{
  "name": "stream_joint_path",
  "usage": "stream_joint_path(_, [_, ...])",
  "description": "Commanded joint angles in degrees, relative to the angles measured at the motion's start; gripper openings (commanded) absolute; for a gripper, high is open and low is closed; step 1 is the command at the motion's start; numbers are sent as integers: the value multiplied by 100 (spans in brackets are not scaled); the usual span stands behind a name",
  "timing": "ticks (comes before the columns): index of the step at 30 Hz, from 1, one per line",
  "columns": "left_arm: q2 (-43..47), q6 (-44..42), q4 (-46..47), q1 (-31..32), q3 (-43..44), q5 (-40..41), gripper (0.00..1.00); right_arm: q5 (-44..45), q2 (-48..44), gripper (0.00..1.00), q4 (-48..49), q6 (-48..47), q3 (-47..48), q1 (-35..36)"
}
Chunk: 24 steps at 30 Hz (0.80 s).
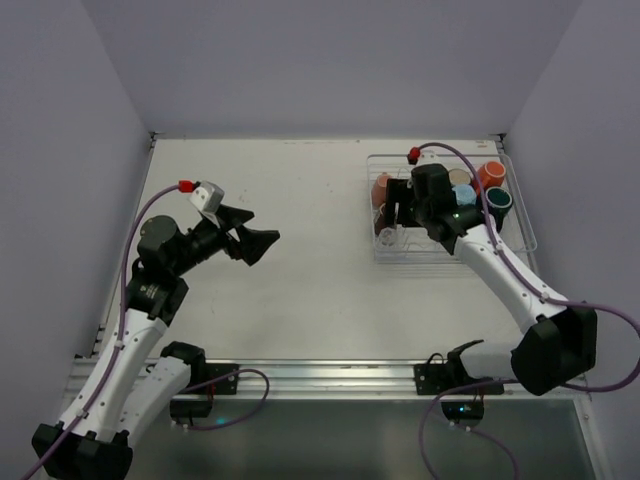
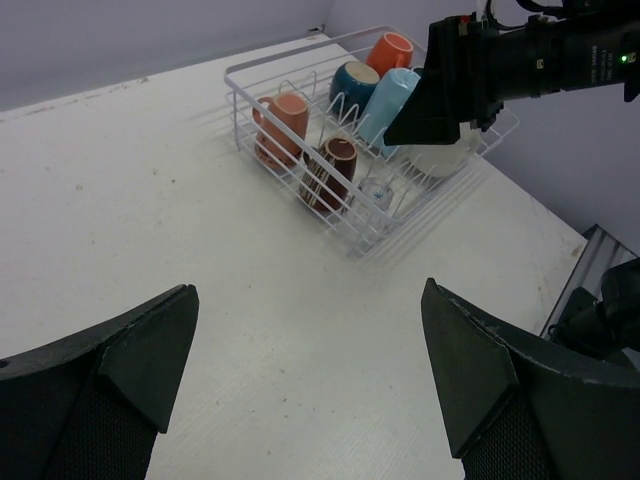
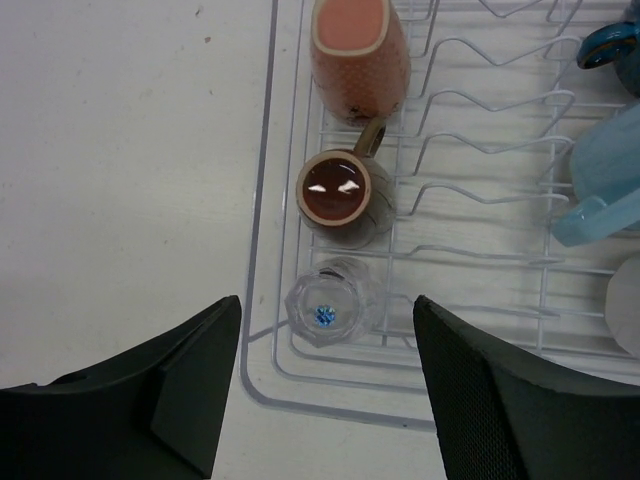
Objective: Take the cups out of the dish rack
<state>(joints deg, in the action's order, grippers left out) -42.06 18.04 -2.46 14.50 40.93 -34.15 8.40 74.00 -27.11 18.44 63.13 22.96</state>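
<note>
**Tumbler under the right gripper, nothing gripped**

Rack first: the dish rack [image 1: 400, 257] sits in the upper right of the overhead view on the white table [image 1: 300, 300], and every cup that can be seen is inside it. The right gripper [image 3: 325, 400] hangs over the rack's left end, jaws partly apart and holding nothing. Its dark fingers [image 3: 150, 400] fill the bottom corners of the right wrist view.

Between them and lower down stands the clear glass tumbler [image 3: 325, 312], in the rack's lower-left corner. It is hard to read because the wires show through it. Just above it in the frame is a brown mug [image 3: 345, 192], tilted with a glossy round face to the camera. Above that lies the salmon-pink cup [image 3: 358, 50], its top cut off by the frame edge.

On the right side, the light blue cup [image 3: 610, 170] is only partly in frame. The dark teal cup [image 3: 615, 50] is a sliver in the upper right corner. The white cup [image 3: 628, 310] is a pale blur at the right edge.

Over in the left wrist view, the orange cup [image 2: 390, 50] shows at the rack's far end. The right arm [image 2: 520, 60] covers most of the white cup there. Overhead, that arm hides the rack's middle.

The left gripper [image 1: 255, 232] is at left centre in the overhead view, well apart from the rack. Its jaws are spread wide and empty.
</note>
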Motion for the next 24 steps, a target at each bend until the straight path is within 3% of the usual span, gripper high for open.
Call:
stream_joint_path(1, [93,77,-201,70,-15,293,100,197,343,72,21,-165,410,86])
stream_joint_path(7, [111,-11,-369,176,29,585,100,627,1213,62,101,-244,735,94])
stream_joint_path(17, [76,-82,-475,272,65,726,100,496,2276,71,110,-358,1377,95])
stream_joint_path(24, [49,-108,-492,290,82,761,100,759,2620,65,101,-429,1553,95])
